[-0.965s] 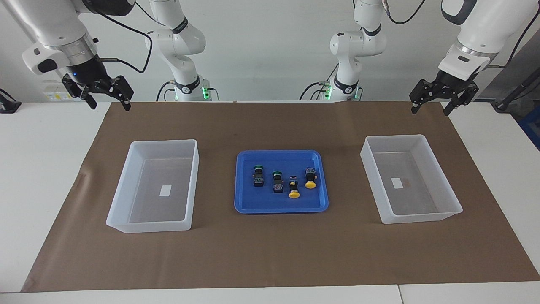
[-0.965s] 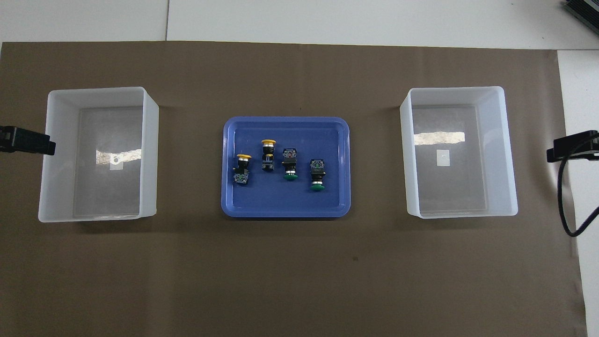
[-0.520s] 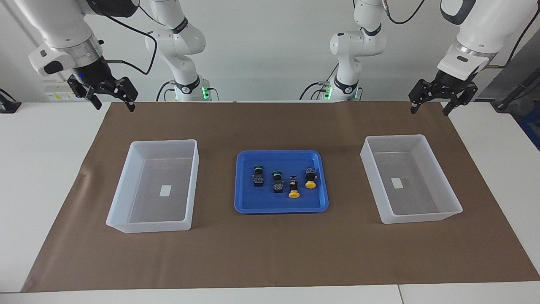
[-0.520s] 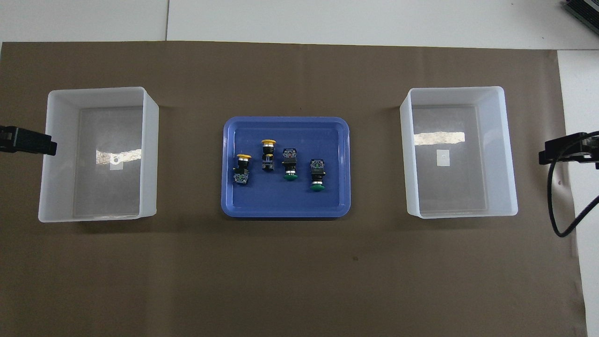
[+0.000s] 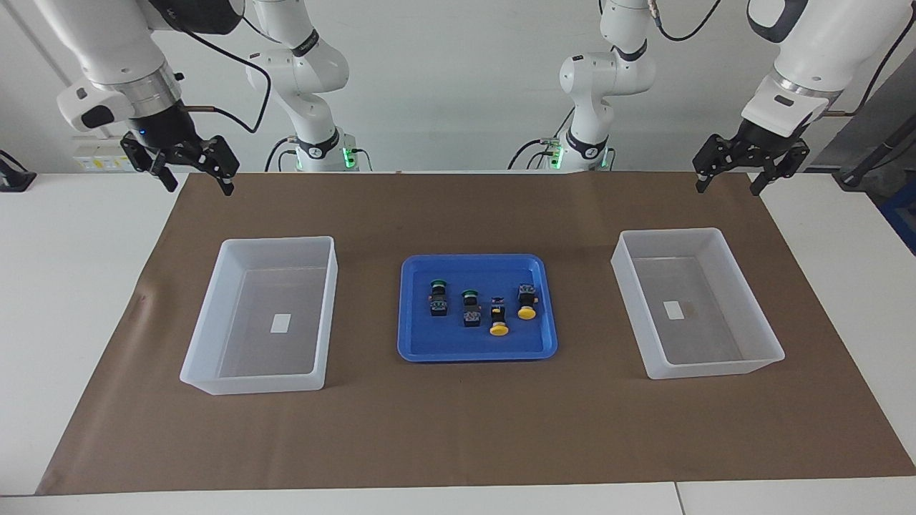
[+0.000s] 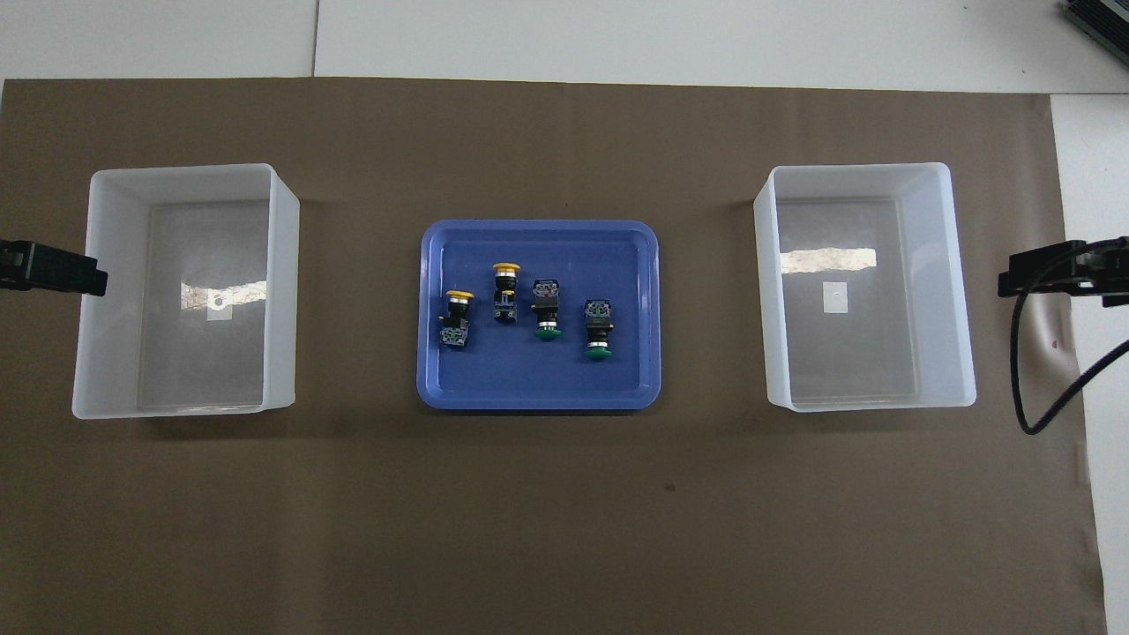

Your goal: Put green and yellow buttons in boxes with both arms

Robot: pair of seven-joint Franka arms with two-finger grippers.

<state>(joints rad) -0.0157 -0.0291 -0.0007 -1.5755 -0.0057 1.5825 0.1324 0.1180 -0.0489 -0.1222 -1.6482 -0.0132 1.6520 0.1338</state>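
Both grippers hang in the air with their fingers spread wide and nothing between them: the left gripper [image 5: 724, 184] is up over the brown mat's [image 5: 458, 429] edge at the left arm's end of the table, and the right gripper [image 5: 198, 183] is up over the mat's edge at the right arm's end. In the overhead view only the dark tips show, one at each side border, the left gripper [image 6: 53, 269] level with the box there. A shallow blue tray [image 5: 415, 343] lies on the middle of the mat, between the two translucent boxes, well apart from each. All four buttons lie on their sides in the tray in a loose row: the two green buttons [image 5: 438, 287] [image 5: 470, 295] toward the right arm's end, the two yellow buttons [image 5: 499, 328] [image 5: 527, 312] toward the left arm's end. One box [image 5: 207, 343] sits toward the right arm's end and the other box [image 5: 751, 315] toward the left arm's end; each holds only a small white label [image 5: 280, 323] on its base.
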